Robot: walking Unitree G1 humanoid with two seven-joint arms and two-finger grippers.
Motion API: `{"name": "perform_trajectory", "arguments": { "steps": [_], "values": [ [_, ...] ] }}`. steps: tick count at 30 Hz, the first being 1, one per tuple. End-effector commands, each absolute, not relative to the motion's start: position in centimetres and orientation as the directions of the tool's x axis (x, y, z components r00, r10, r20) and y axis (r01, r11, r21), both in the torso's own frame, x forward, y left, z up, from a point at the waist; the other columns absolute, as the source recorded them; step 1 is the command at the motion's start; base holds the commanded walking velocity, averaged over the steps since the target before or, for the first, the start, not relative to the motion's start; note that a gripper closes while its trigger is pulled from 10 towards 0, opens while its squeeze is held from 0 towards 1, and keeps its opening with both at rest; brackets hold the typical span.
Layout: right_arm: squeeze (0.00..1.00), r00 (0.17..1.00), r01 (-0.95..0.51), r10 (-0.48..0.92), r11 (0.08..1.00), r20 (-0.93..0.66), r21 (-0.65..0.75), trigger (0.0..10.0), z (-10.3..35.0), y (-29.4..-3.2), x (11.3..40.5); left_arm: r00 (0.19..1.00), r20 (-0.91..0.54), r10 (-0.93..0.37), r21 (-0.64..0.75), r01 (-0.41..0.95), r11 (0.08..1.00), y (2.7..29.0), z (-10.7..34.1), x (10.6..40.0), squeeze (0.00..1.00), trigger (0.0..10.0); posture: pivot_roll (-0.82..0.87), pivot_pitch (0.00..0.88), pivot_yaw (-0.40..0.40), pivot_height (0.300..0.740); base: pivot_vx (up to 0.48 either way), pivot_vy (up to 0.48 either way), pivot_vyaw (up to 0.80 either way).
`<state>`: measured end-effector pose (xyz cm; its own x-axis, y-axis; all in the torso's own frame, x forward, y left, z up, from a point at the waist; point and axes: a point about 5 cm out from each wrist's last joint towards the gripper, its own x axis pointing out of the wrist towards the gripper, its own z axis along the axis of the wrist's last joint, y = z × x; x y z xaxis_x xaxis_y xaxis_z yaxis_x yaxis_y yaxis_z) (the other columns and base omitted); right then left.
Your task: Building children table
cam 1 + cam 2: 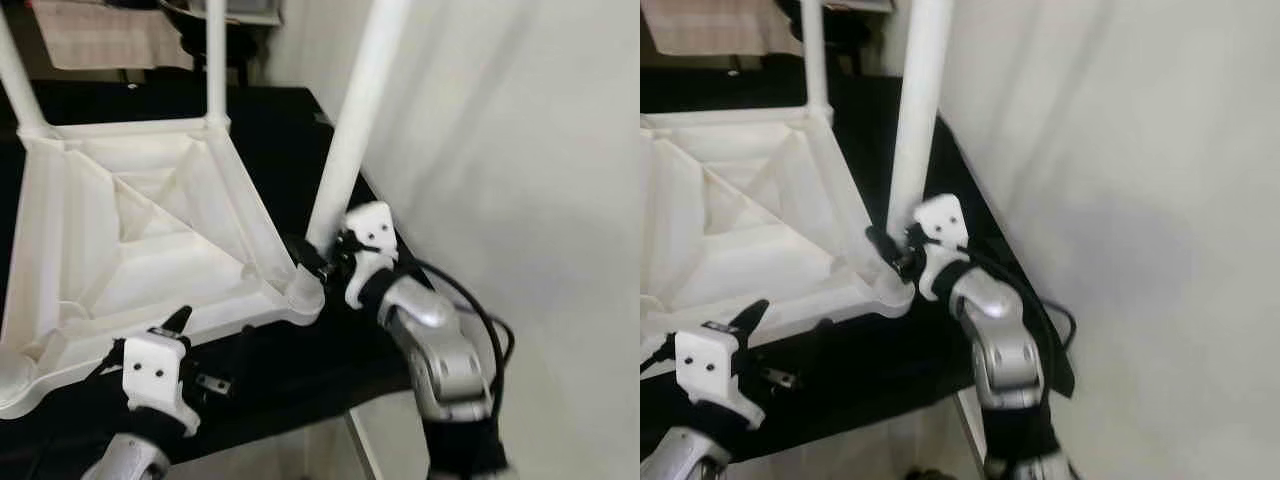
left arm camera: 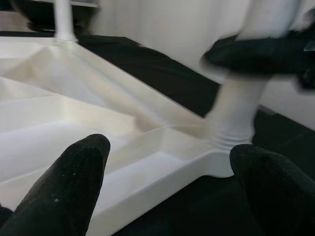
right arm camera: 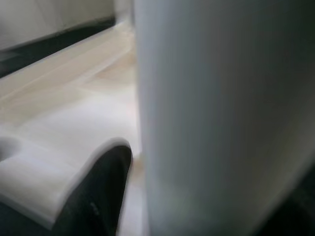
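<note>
— What is the setting looking like?

— A black work surface [image 1: 290, 370] is running beside a pale wall [image 1: 520, 150], and a white plastic children's table top [image 1: 130, 250] is lying upside down on it, its ribbed underside facing up.

— Which way are the legs pointing?

— Three white legs are showing, all with their long axes rising from the table top's corners. The near-corner leg [image 1: 350, 130] is leaning a little toward the wall as it climbs from the corner socket [image 1: 303, 290]. The other two, the far-corner leg [image 1: 215, 60] and the far-left leg [image 1: 15, 75], are standing at the far corners of the table top.

— How is the table top looking?

— It is glossy white, with diagonal ribs meeting in a triangular recess near its middle and a raised rim around the edge.

— Where is the right gripper?

— The right gripper [image 1: 325, 258] is sitting at the base of the near-corner leg, just above the corner socket. Its black fingers [image 3: 98, 191] are open on either side of that leg; the right wrist view is showing one finger beside the white tube.

— And the left one?

— The left gripper [image 2: 172, 187] is hovering at the near edge of the table top, its fingers spread apart and gripping nothing.
</note>
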<state>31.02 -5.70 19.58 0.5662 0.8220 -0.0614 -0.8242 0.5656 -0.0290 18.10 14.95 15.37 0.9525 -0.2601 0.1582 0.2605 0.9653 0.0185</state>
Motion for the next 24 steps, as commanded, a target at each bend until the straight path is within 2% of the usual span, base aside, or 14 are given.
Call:
{"name": "perform_trajectory", "arguments": {
  "steps": [1,2,3,4,5,6,7,8,10,17,18,19,20,24],
  "values": [
    [1.0,0.296,-0.955,0.955,0.296,-0.02,-0.006,10.0,20.7,-4.3,30.4,0.953,0.144,-0.267,0.01,0.269,0.963,14.7,14.9,18.0,0.0,10.0,0.02,0.135,-0.195,0.74,0.0,0.0,0.0],
    [1.0,0.165,-0.985,0.986,0.164,-0.016,-0.051,10.0,21.5,-4.8,30.5,0.952,0.144,-0.269,0.009,0.271,0.963,14.6,14.9,18.0,0.0,10.0,0.03,0.13,-0.199,0.74,0.0,0.0,0.0],
    [1.0,0.098,-0.991,0.995,0.094,-0.032,-0.095,10.0,22.0,-5.4,30.9,0.952,0.144,-0.27,0.008,0.272,0.962,14.5,14.9,18.0,0.0,10.0,0.03,0.131,-0.201,0.74,0.0,0.0,0.0],
    [1.0,0.098,-0.991,0.995,0.094,-0.032,-0.095,10.0,22.0,-5.4,30.9,0.952,0.144,-0.27,0.008,0.272,0.962,14.5,14.9,18.0,0.0,10.0,0.03,0.131,-0.201,0.74,0.0,0.0,0.0],
    [1.0,0.041,-0.992,0.997,0.033,-0.066,-0.118,10.0,22.2,-5.9,31.3,0.952,0.143,-0.271,0.006,0.273,0.962,14.4,14.9,18.0,0.0,10.0,0.04,0.132,-0.208,0.74,0.0,0.0,0.0],
    [0.7,0.009,-0.991,0.995,-0.004,-0.096,-0.136,10.0,22.3,-6.3,31.8,0.952,0.144,-0.27,0.005,0.272,0.962,14.4,14.8,18.0,0.0,10.0,0.04,0.131,-0.209,0.74,0.0,0.0,0.0],
    [0.7,0.009,-0.991,0.995,-0.004,-0.096,-0.136,10.0,22.3,-6.3,31.8,0.952,0.144,-0.27,0.005,0.272,0.962,14.4,14.8,18.0,0.0,10.0,0.04,0.131,-0.209,0.74,0.0,0.0,0.0],
    [0.0,0.0,-0.991,0.993,-0.016,-0.119,-0.134,10.0,22.3,-6.4,32.2,0.952,0.144,-0.269,0.005,0.271,0.962,14.3,14.9,18.0,0.0,10.0,0.05,0.132,-0.209,0.74,0.0,0.0,0.0],
    [0.0,-0.099,-0.985,0.98,-0.121,-0.173,-0.124,10.0,22.2,-6.6,32.5,0.953,0.146,-0.266,0.003,0.268,0.963,14.2,14.9,18.0,0.0,10.0,0.05,0.137,-0.212,0.74,0.0,0.0,0.0],
    [0.0,-0.234,-0.962,0.949,-0.257,-0.212,-0.088,10.0,22.5,-5.9,32.9,0.953,0.147,-0.263,0.001,0.266,0.964,14.1,14.9,17.8,0.0,10.0,0.06,0.145,-0.215,0.74,0.0,0.0,0.0],
    [0.0,-0.248,-0.957,0.945,-0.273,-0.213,-0.094,2.8,22.6,-5.5,33.0,0.953,0.148,-0.263,0.0,0.266,0.964,14.0,14.9,17.7,0.0,10.0,0.06,0.148,-0.216,0.74,0.0,0.0,0.0],
    [0.0,-0.248,-0.957,0.945,-0.273,-0.213,-0.094,2.8,22.6,-5.5,33.0,0.953,0.148,-0.263,0.0,0.266,0.964,14.0,14.9,17.7,0.0,10.0,0.06,0.148,-0.216,0.74,0.0,0.0,0.0],
    [0.0,-0.282,-0.949,0.935,-0.304,-0.215,-0.079,0.0,22.6,-5.2,33.0,0.953,0.147,-0.263,-0.001,0.266,0.964,13.9,14.9,17.7,0.0,10.0,0.06,0.15,-0.218,0.74,0.0,0.0,0.0],
    [0.0,-0.315,-0.94,0.925,-0.335,-0.212,-0.063,0.0,22.8,-5.5,33.0,0.954,0.148,-0.262,-0.002,0.266,0.964,13.8,15.0,17.6,0.0,10.0,0.06,0.155,-0.219,0.74,0.0,0.0,0.0]
  ]
}}
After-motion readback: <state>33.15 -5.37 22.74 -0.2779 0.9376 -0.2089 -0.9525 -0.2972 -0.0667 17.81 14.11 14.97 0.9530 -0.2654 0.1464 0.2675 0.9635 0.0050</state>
